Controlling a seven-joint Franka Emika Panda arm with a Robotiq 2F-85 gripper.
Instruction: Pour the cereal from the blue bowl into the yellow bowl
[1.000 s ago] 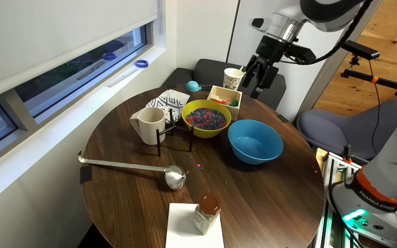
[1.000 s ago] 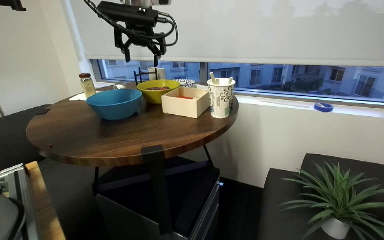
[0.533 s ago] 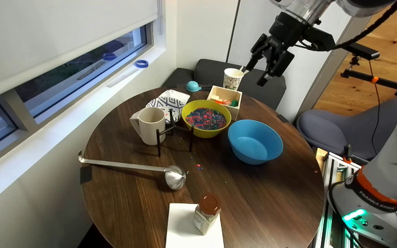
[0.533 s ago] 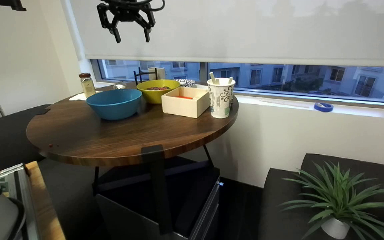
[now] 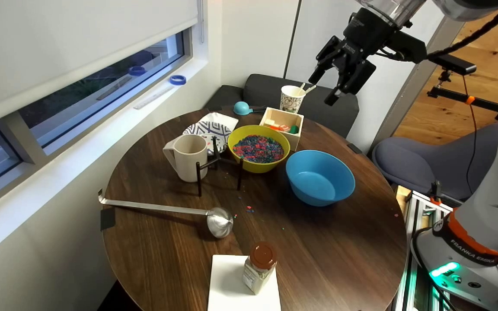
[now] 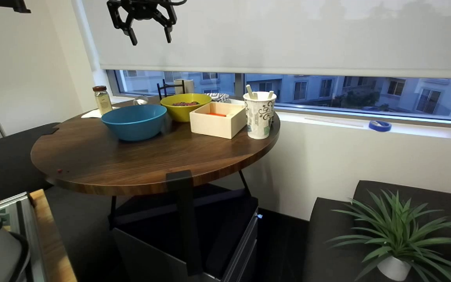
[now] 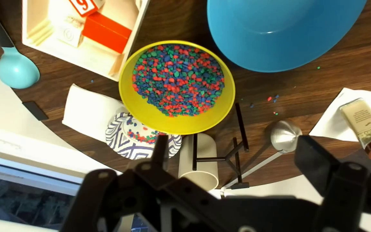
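The blue bowl point(image 5: 319, 183) stands upright on the table, with no cereal visible inside; it also shows in an exterior view point(image 6: 134, 124) and in the wrist view point(image 7: 277, 42). The yellow bowl point(image 5: 257, 168) stands close beside it, also seen in the wrist view point(image 7: 179, 125). The cereal point(image 7: 179, 80), red, blue and green bits, lies in the yellow bowl and shows in an exterior view point(image 5: 258, 149). My gripper point(image 5: 321, 91) is open with nothing between its fingers, high above the table; it also shows in an exterior view point(image 6: 151, 41) and the wrist view point(image 7: 233, 143).
A wooden box point(image 6: 211, 124) and paper cup point(image 6: 258, 117) stand beside the yellow bowl. A mug point(image 5: 190, 157), black stand point(image 5: 209, 163), patterned plate point(image 7: 130, 145), ladle point(image 5: 219, 222), scoop point(image 7: 18, 69) and spice jar point(image 5: 258, 270) also stand or lie on the table. Bits are scattered there.
My gripper has risen and moved away from the table, up and to the right in an exterior view, fingers open throughout. It slows in the last half second. The bowls have not moved.
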